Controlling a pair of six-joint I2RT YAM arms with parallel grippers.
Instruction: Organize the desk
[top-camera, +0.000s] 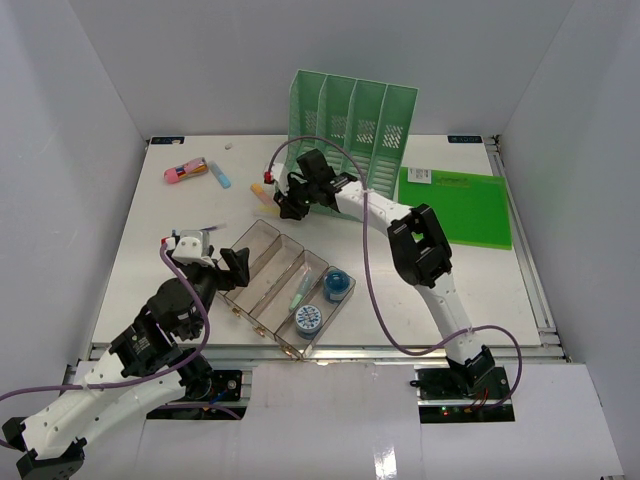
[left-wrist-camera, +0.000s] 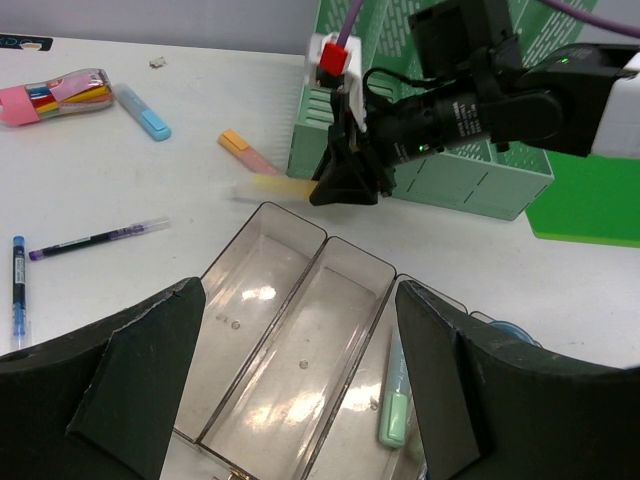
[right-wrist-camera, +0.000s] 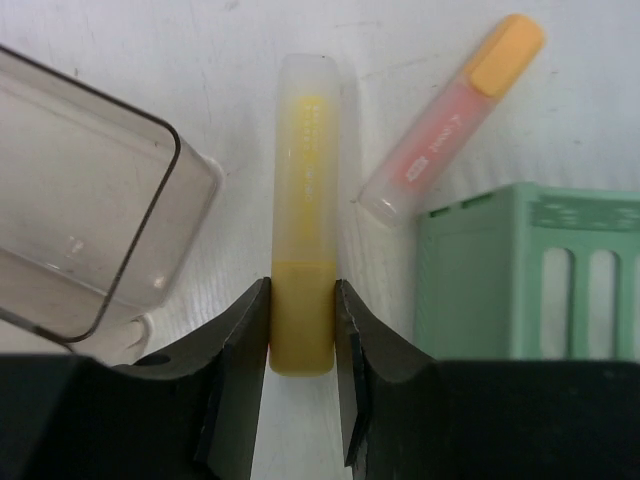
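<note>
The white desk (top-camera: 150, 270) carries a clear compartmented tray (top-camera: 262, 240). My right gripper (right-wrist-camera: 300, 300) is shut on the rear end of a yellow highlighter (right-wrist-camera: 303, 200), low over the desk between the tray's far corner (right-wrist-camera: 90, 180) and the green file rack (right-wrist-camera: 530, 270). In the left wrist view the highlighter (left-wrist-camera: 270, 185) looks blurred at the right gripper (left-wrist-camera: 345, 185). An orange-capped pink highlighter (right-wrist-camera: 455, 120) lies just beyond it. My left gripper (left-wrist-camera: 298, 295) is open and empty above the tray's near compartments (left-wrist-camera: 320, 245).
The tray holds a green highlighter (left-wrist-camera: 393, 420) and two tape rolls (top-camera: 337, 285). A green folder (top-camera: 458, 205) lies at the right. A pink pencil pouch (top-camera: 186, 171) and blue highlighter (top-camera: 220, 177) lie far left. A purple pen (left-wrist-camera: 100, 238) and blue pen (left-wrist-camera: 18, 285) lie left of the tray.
</note>
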